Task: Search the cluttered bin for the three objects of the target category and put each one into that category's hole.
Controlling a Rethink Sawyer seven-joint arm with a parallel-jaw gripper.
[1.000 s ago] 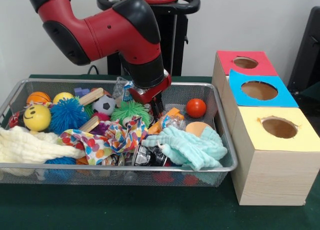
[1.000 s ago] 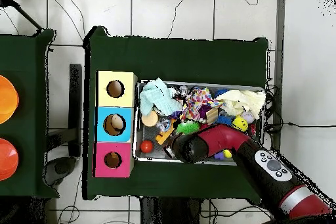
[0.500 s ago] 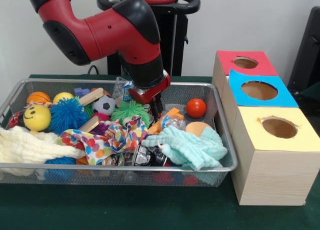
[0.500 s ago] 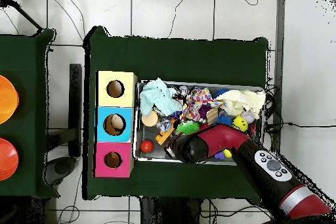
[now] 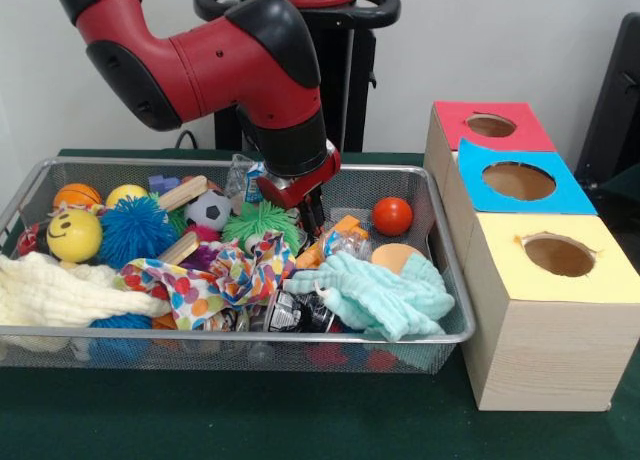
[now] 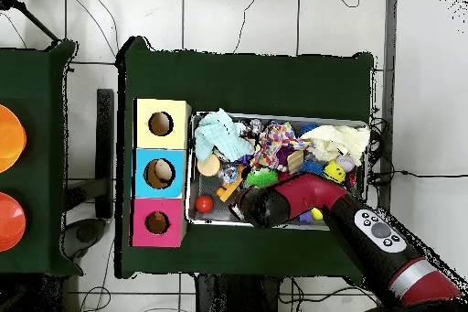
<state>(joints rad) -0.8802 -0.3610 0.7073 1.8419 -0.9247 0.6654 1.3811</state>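
My gripper hangs low in the wire bin, between a green spiky ball and an orange block. From the front it shows only as a dark shape, so I cannot tell its state. A red ball lies to its right in the front view, also seen as the red ball from overhead. Three wooden boxes stand beside the bin, with a red-topped hole, a blue-topped hole and a yellow-topped hole. From overhead the red arm covers the gripper.
The bin is crowded: a mint cloth, a colourful cloth, a cream cloth, a blue spiky ball, a yellow smiley ball, a soccer ball and wooden blocks. Something pale shows inside the blue box's hole.
The gripper has stayed in place in the front view. Nothing in the bin has moved.
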